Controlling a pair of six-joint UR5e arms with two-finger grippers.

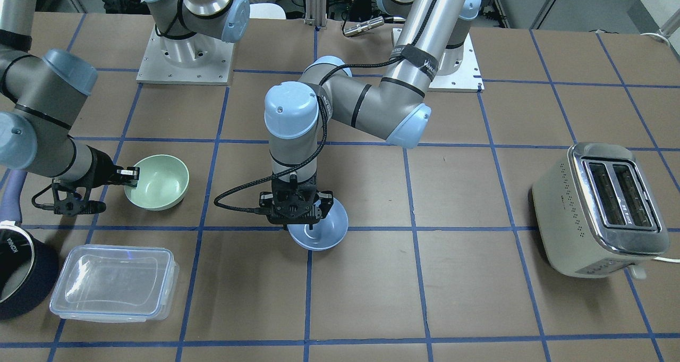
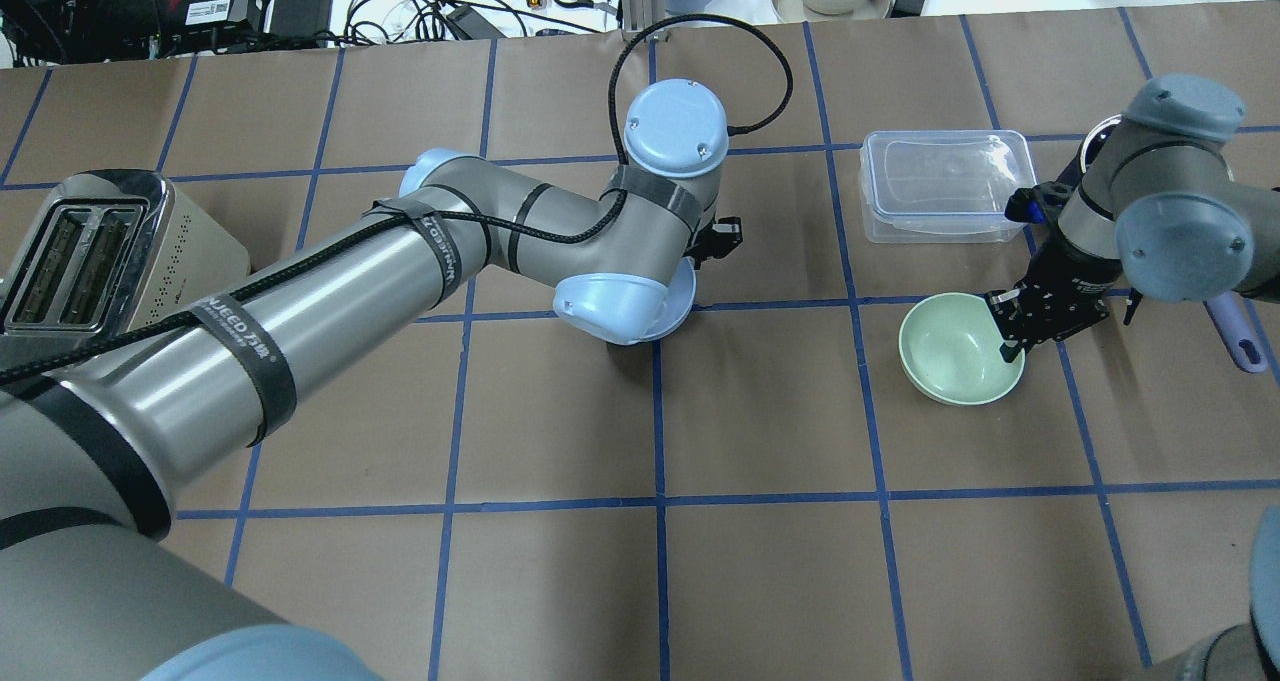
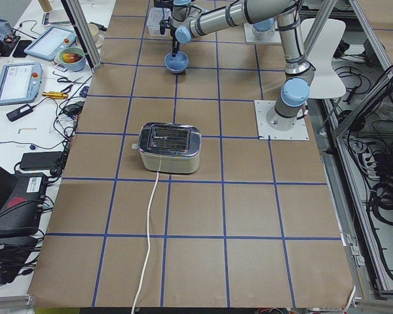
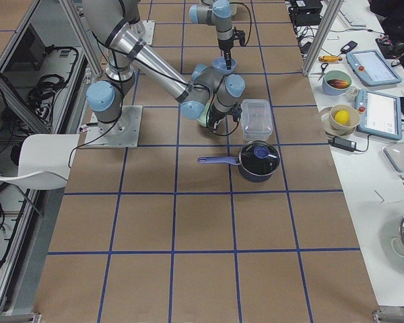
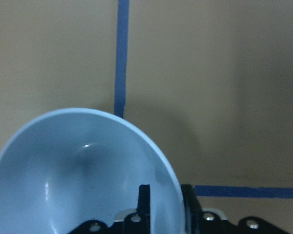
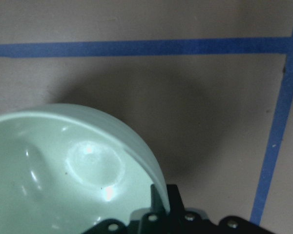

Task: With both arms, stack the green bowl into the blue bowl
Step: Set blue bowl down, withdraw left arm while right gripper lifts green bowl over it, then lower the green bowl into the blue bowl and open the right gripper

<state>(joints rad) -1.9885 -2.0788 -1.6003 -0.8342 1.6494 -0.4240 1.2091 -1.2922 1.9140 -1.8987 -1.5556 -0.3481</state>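
Observation:
The blue bowl (image 1: 320, 235) is at the table's middle, under my left gripper (image 1: 311, 225). That gripper is opening around its rim, one finger (image 5: 144, 200) inside the bowl (image 5: 78, 170) and one outside. In the overhead view the bowl (image 2: 684, 301) is mostly hidden under my wrist. The green bowl (image 1: 159, 184) is a grid square away and tilted. My right gripper (image 1: 132, 175) is shut on its rim, which also shows in the overhead view (image 2: 955, 351). The right wrist view shows the bowl (image 6: 63, 170) clamped between the fingers, with a shadow on the table below.
A toaster (image 1: 600, 208) stands at the robot's left end of the table. A clear lidded container (image 1: 114, 290) and a dark pot (image 1: 21, 271) with a purple handle lie near the green bowl. Blue tape lines grid the brown table (image 1: 467, 298).

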